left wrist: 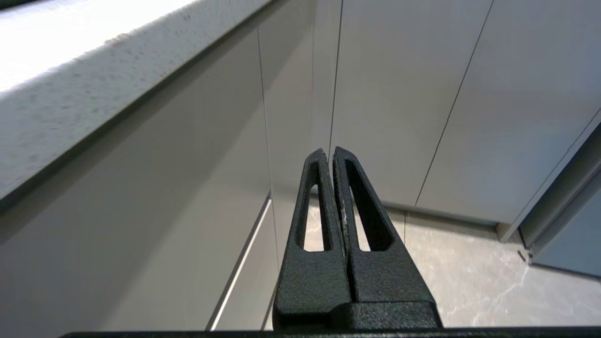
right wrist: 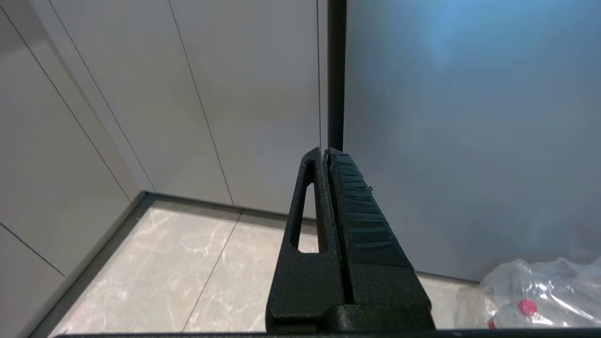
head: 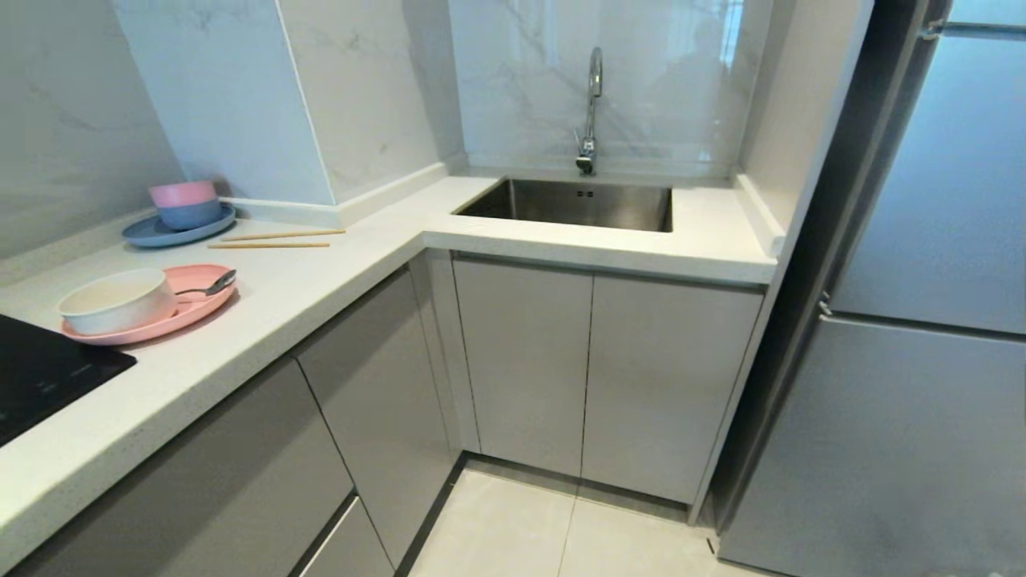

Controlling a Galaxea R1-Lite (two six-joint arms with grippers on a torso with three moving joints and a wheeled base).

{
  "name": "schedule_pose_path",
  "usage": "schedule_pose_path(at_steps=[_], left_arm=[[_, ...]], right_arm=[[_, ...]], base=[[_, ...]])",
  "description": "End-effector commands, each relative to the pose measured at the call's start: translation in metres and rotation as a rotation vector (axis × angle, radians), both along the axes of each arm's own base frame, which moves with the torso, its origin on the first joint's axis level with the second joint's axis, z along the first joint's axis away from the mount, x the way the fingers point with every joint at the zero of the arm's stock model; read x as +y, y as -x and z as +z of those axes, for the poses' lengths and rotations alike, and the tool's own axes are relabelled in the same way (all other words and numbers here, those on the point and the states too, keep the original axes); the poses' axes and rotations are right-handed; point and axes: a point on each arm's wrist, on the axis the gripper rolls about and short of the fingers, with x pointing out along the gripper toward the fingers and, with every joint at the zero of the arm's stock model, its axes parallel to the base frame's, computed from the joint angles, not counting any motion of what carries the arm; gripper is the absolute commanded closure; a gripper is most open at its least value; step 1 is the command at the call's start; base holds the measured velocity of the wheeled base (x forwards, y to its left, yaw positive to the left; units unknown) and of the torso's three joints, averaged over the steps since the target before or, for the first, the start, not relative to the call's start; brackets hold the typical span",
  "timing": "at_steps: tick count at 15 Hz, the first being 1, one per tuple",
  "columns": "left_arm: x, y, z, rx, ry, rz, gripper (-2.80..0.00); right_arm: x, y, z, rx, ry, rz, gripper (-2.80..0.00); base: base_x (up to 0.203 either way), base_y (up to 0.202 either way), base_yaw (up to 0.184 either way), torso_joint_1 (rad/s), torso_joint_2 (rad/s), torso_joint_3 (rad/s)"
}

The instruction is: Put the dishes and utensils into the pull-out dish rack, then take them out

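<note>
On the white table at the robot's left, a large flat pink plate is seen, with a small white bowl standing on its left part and a small metal spoon resting on its right part, the spoon's bowl over the plate's far rim. Just beyond, a pair of light-wood chopsticks lies flat and nearly parallel on the table, beside a blue plate carrying stacked pink and blue bowls. The pull-out dish rack cannot be picked out; only closed grey cabinet fronts are shown below the table and under the sink.

The left tool is clenched with nothing between its fingers, hanging low before the cabinet fronts. The right tool is likewise clenched and empty, well above the floor beside a tall grey panel, with a clear plastic bag below.

The plate and bowl are judged to be light, stiff and smooth, probably slippery; a pinch on the rim is likely the surest hold, with the bowl and spoon lifted off before the plate. The plate lies flat, so its edge would have to be caught from the side. The spoon is thin and glossy and is best pinched across its handle. The chopsticks are light, rigid and prone to roll; a grasp across both near mid-length is judged safest.
</note>
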Motion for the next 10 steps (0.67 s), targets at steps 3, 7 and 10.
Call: schedule_pose_path(at_steps=[3,7,10], left_arm=[[0.0000,0.0001,0.0000,-0.002,0.001,0.000,0.00],[0.0000,0.0001,0.0000,-0.002,0.004,0.000,0.00],[0.0000,0.0001,0.0000,-0.002,0.004,0.000,0.00]], right_arm=[[0.0000,-0.0002,-0.0004,0.002,0.000,0.000,0.00],[0.0000,-0.0002,-0.0004,0.002,0.000,0.000,0.00],[0.0000,-0.0002,-0.0004,0.002,0.000,0.000,0.00]], base=[[0.000,0.000,0.000,0.003,0.00,0.186],[0.000,0.000,0.000,-0.003,0.00,0.040],[0.000,0.000,0.000,0.000,0.00,0.000]])
